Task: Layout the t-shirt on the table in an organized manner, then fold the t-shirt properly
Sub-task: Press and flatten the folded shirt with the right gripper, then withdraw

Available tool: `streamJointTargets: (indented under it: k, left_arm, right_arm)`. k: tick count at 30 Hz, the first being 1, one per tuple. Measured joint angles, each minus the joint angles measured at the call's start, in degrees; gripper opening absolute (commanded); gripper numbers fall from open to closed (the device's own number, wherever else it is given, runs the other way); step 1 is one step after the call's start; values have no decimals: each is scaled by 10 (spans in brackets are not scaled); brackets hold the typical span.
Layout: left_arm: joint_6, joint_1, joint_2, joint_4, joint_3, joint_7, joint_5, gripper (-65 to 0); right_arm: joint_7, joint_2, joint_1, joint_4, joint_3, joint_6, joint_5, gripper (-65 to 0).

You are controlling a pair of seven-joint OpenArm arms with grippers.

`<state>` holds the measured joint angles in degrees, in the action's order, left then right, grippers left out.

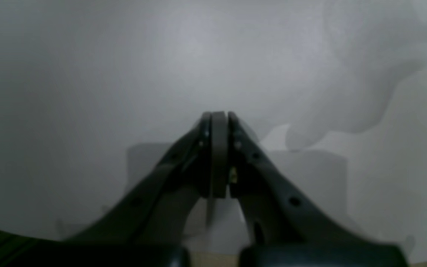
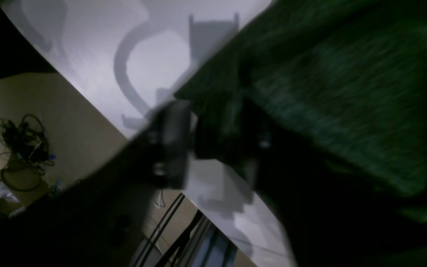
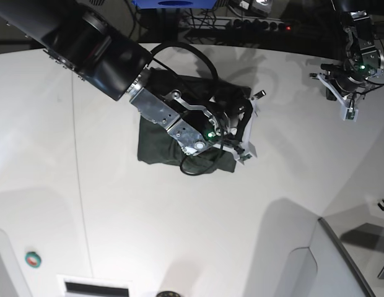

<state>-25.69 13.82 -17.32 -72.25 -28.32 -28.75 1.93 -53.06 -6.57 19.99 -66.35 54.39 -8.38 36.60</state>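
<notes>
Dark green knit cloth, the t-shirt lies bunched into a rough rectangle near the middle of the white table, its lower edge fairly straight and its upper part rumpled under the right arm. No sleeve or collar can be made out; the cloth reads as a plain, unprinted heap.

From the base view, the right gripper sits at the shirt's edge on the side nearest the other arm, with its dark fingers standing apart. In the right wrist view the shirt fills much of the right half of the picture as blurred green weave, and the gripper is a dark smear against it; its jaws look parted, with the cloth edge at them, but whether they pinch the fabric cannot be told. Much of the shirt is covered by the arm and its cable.

Well away near the table's far corner, the left gripper rests on bare tabletop. The left wrist view shows this gripper with jaws pressed together on nothing, resting on the table, soft shadows around it.
</notes>
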Motion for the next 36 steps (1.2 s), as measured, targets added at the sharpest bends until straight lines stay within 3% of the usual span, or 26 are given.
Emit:
streamJointTargets:
  k: [6,10,12,14,15,23,28,36]
  left_arm:
    - [0,-11,0,2,0,-2,0,-650]
    - [0,-15,0,21,0,9,5,-650]
    - [0,-13,0,21,0,9,9,-650]
    - [0,-13,0,21,0,8,7,-650]
    - [0,-13,0,21,0,9,7,-650]
    - [0,-13,0,20,0,9,6,-650]
    - [0,-13,0,20,0,9,7,-650]
    - [0,-11,0,20,0,9,6,-650]
  right_arm:
    - [-5,27,12,-98,0,0,5,-401]
    - [12,34,37,-73,-47,0,3,-405]
    - [37,35,38,-43,-84,-2,-2,-474]
    - [44,37,49,-4,-97,-2,-2,-620]
    - [45,36,56,17,-97,-2,-1,-650]
    - [58,19,65,89,-54,-2,1,-633]
    - [119,-15,72,151,-11,-2,4,-629]
    - [175,-15,110,116,56,-2,6,-626]
